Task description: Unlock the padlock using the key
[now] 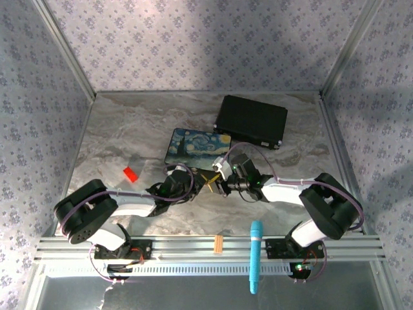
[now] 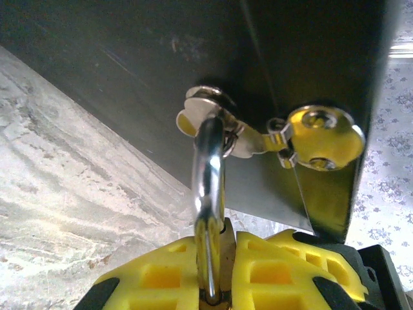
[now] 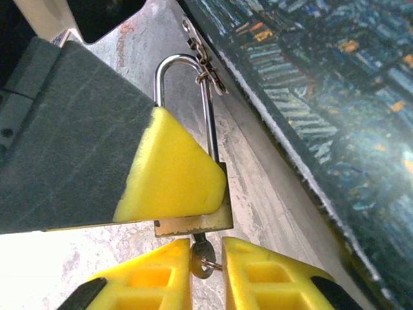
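Note:
The brass padlock (image 3: 193,223) hangs by its silvery shackle (image 3: 184,84) from the hasp (image 3: 205,64) of the blue painted box (image 1: 197,147). My left gripper (image 2: 222,242) is shut on the padlock body, and the shackle (image 2: 210,174) rises from between its yellow fingers. One left finger (image 3: 171,171) covers most of the body in the right wrist view. The small silvery key (image 3: 202,258) sticks into the padlock's underside. My right gripper (image 3: 206,248) is slightly open round the key's head. From above, both grippers (image 1: 208,183) meet in front of the box.
A black case (image 1: 251,121) lies behind the box at the back right. A small red block (image 1: 131,174) sits behind the left arm. On the front rail rest a tan wooden peg (image 1: 218,243) and a teal handle (image 1: 255,255).

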Controlling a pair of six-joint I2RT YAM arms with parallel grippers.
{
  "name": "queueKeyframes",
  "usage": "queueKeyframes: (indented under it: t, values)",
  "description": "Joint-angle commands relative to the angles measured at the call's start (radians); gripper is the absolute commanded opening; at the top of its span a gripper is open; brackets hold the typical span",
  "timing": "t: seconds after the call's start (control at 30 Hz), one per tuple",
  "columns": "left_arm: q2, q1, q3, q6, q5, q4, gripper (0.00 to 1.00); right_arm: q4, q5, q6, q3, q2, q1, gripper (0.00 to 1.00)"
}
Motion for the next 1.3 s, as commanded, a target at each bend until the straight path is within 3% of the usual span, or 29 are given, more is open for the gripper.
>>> queueKeyframes:
  t: [0.0, 0.53, 0.73, 0.87, 1.03, 1.27]
  values:
    - [-0.02, -0.007, -0.026, 0.01, 0.036, -0.025, 0.0, -0.004, 0.119, 0.057, 0.009, 0.009, -0.053, 0.22]
    - [0.022, -0.007, -0.012, 0.005, 0.016, -0.047, 0.0, 0.01, 0.12, 0.13, -0.052, -0.08, -0.043, 0.37]
    - [0.033, -0.008, 0.002, 0.012, 0.01, -0.07, 0.0, -0.038, 0.165, 0.16, -0.084, -0.187, -0.045, 0.55]
    - [0.012, -0.008, 0.019, 0.043, -0.006, -0.146, 0.0, -0.243, 0.329, 0.224, -0.003, -0.252, -0.055, 0.71]
    - [-0.04, -0.005, 0.069, 0.138, -0.026, -0.355, 0.0, -0.385, 0.336, 0.279, 0.161, -0.174, -0.082, 0.74]
    - [-0.098, 0.035, 0.122, 0.328, -0.022, -0.638, 0.0, -0.551, 0.419, 0.273, 0.376, 0.072, -0.09, 0.73]
